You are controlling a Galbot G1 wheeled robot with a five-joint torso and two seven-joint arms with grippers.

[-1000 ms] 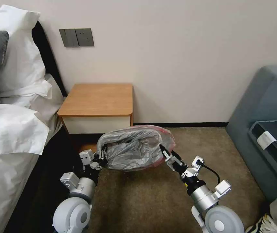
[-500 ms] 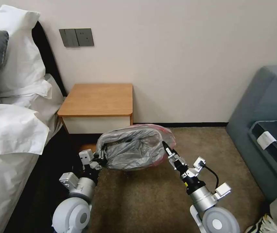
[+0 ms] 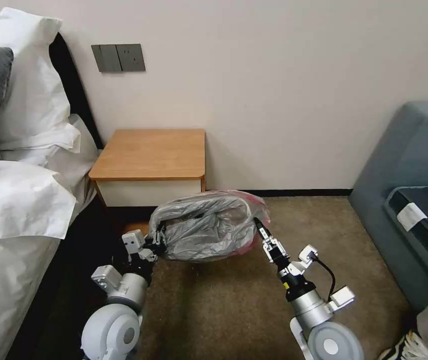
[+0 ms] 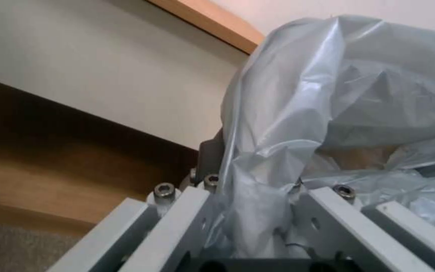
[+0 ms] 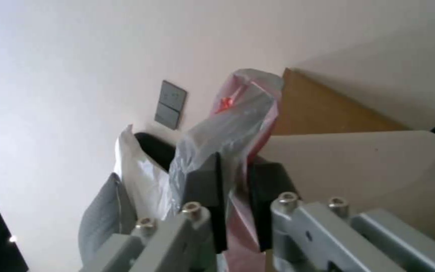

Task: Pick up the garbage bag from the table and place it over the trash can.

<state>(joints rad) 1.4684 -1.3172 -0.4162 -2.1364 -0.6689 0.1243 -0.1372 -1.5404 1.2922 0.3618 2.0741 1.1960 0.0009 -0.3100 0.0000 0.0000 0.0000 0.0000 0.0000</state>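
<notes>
**Bag stretched between both grippers, off the table**

I'm holding one garbage bag (image 3: 206, 227) in the air just in front of the table (image 3: 151, 152), above the carpet, w/ its mouth pulled wide. Left gripper (image 3: 159, 239) is clamping the bag's left edge; in the left wrist view the film is bunching between the fingers (image 4: 328, 211). Right gripper (image 3: 260, 226) is pinching the right edge, w/ the pinkish-red rim (image 5: 238, 223) squeezed between its two dark pads (image 5: 208, 196).

Handling, my guess: v. light, limp, crinkly, slippery film. It's sagging in the middle, so it's holding no shape by itself. It'd tear or slip if I'm pulling too hard. Best hold is the mouth rim on opposite sides, as I'm doing now.

Count: 1 bag, 1 table, 2 grippers, both on the bag. Can't make out a trash can under the bag.
</notes>
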